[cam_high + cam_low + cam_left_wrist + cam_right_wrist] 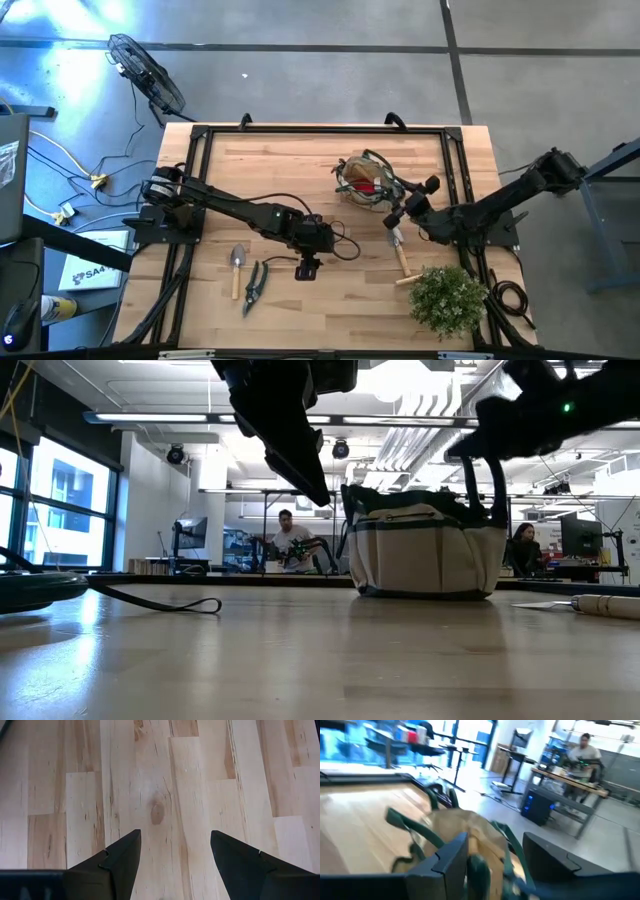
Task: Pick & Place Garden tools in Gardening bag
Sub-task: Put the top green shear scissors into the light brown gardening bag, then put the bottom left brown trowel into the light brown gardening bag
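One partly legible "SA4" label (87, 272)

Only one scrap reads: "SA4" in dark letters on a white box (88, 272) lying on the floor left of the table (300, 160). Nothing else is legible.

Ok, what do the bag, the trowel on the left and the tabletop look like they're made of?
Gardening bag: soft cloth, pale tan with dark green trim; its sides sag and crease, and the finish is matte. Trowel: grey blade, probably metal, on a pale handle that looks like bare wood. Table: light wood in glued strips, with grain and a knot showing, and a smooth low sheen.
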Motion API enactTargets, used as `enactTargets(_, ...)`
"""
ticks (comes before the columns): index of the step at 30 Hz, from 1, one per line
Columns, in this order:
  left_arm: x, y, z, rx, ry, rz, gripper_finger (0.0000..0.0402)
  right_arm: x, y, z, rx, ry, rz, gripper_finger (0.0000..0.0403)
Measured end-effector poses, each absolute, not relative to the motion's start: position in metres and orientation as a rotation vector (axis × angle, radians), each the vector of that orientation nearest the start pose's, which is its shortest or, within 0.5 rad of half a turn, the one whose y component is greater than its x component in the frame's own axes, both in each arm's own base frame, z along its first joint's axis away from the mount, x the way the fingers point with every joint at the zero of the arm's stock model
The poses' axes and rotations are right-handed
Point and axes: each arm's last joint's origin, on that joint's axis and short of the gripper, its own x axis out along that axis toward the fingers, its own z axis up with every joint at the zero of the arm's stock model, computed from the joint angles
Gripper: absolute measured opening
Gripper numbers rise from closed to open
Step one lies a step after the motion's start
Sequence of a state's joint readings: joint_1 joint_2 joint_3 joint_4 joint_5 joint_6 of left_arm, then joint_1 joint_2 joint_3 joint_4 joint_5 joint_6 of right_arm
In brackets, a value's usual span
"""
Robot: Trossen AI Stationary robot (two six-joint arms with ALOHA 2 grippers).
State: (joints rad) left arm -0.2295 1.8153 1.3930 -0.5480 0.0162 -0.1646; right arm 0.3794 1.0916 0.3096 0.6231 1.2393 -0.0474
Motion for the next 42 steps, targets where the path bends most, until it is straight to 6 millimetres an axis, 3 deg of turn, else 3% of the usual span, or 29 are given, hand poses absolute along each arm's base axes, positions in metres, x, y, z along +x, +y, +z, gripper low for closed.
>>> enactTargets(9,0.375,-0.088,0.233,-0.053,1.002,-0.139,0.0232,0.18,0.047,0.216,-0.162,0.064,-0.734,0.0179)
enactTargets(21,0.365,-0.087,0.227,-0.162,1.134,-0.09,0.0232,0.162,0.078,0.228,-0.192,0.009,-0.467,0.0179)
enactTargets(29,0.345,-0.085,0.221,-0.269,1.377,-0.083,0.0232,0.156,0.089,0.228,-0.151,-0.006,-0.394,0.0179)
enactTargets(42,0.308,-0.099,0.224,-0.511,1.793,0.006,0.0232,0.159,0.084,0.22,-0.193,0.054,-0.415,0.0179)
